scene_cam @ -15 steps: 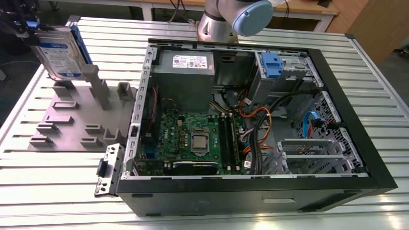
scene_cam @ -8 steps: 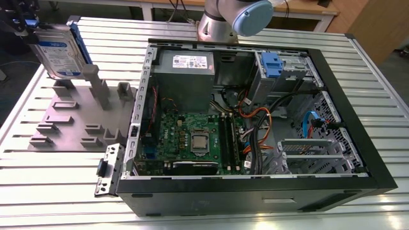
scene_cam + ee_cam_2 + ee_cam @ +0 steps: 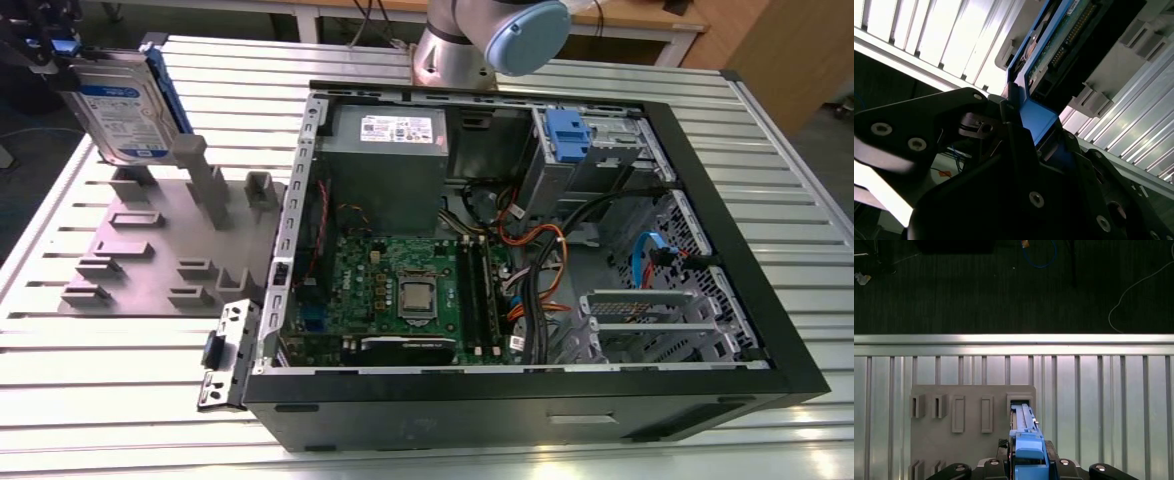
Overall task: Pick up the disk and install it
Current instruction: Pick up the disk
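Gripper [image 3: 1026, 464], largely cut off, clamps the disk [image 3: 123, 110].

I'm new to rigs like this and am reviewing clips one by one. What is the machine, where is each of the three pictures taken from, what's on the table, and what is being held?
The machine is a single robot arm ending in a gripper. The exterior view comes from a camera off the arm that looks over the whole slatted metal table. Both wrist views come from cameras riding on the arm, close to the gripper. On the table stand an opened computer case and a grey slotted holder. The gripper is closed on the disk, clamping its blue carrier. The disk stands upright at the holder, outside the case. Whether it has cleared its slot is hard to tell.
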### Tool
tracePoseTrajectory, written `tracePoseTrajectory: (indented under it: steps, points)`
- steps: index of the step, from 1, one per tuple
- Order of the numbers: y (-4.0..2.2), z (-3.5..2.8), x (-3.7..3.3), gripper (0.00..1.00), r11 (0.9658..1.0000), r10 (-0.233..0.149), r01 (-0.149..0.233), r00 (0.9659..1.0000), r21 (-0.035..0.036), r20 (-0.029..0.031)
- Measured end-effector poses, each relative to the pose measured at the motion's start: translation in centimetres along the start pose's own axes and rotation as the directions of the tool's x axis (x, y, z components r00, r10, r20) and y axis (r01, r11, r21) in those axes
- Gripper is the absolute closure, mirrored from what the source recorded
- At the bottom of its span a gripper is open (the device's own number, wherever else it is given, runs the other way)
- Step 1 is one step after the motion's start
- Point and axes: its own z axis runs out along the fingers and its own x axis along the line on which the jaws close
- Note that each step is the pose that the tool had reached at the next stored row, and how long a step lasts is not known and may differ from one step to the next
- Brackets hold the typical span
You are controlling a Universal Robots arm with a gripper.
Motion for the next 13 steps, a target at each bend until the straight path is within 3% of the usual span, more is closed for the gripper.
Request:
tracePoseTrajectory:
  steps: [13]
  points:
    - [0.01,-0.54,-0.01,0.64,1.0,0.0,0.0,1.0,-0.0001,-0.0001]
